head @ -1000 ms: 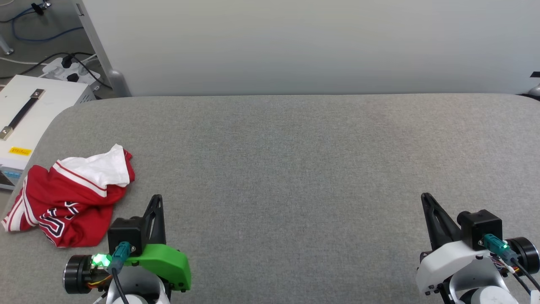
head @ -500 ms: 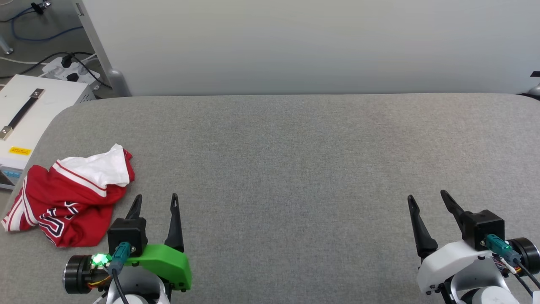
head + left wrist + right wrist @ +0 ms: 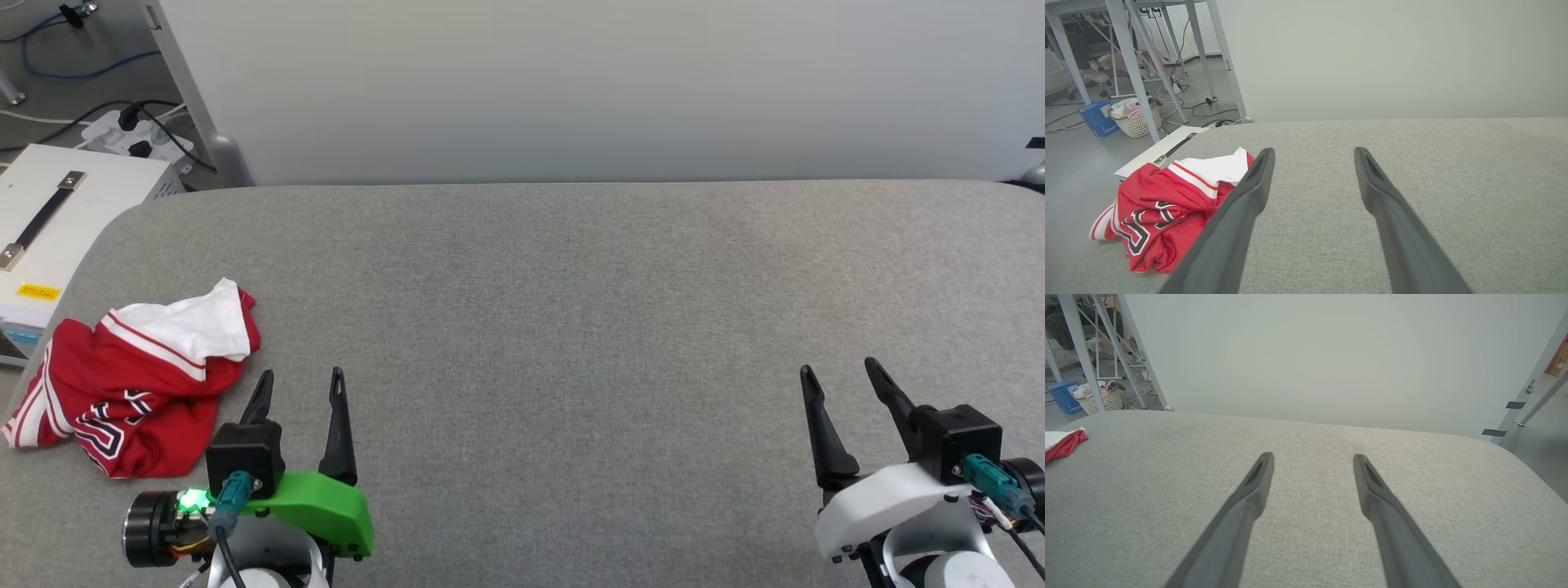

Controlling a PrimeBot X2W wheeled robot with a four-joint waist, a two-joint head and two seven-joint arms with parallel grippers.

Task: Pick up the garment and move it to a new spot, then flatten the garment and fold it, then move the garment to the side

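Observation:
The garment (image 3: 135, 384) lies crumpled near the left edge of the grey padded table (image 3: 571, 310): red cloth, a white sleeve on top, black white-outlined lettering low down. It also shows in the left wrist view as the garment (image 3: 1163, 204), and a corner of the garment (image 3: 1063, 443) reaches into the right wrist view. My left gripper (image 3: 300, 377) stands open just right of the heap, apart from it, nothing between its fingers. Far to the right, my right gripper (image 3: 839, 369) is open and empty over bare table.
A white case (image 3: 57, 229) with a strap handle sits off the table's left edge, with a power strip and cables (image 3: 139, 135) on the floor behind. A pale wall (image 3: 604, 90) backs the table. A laundry basket (image 3: 1133, 120) stands among table legs.
Both grippers have gone from shut to open. The right gripper has then shifted slightly up and to the right. The garment has not moved.

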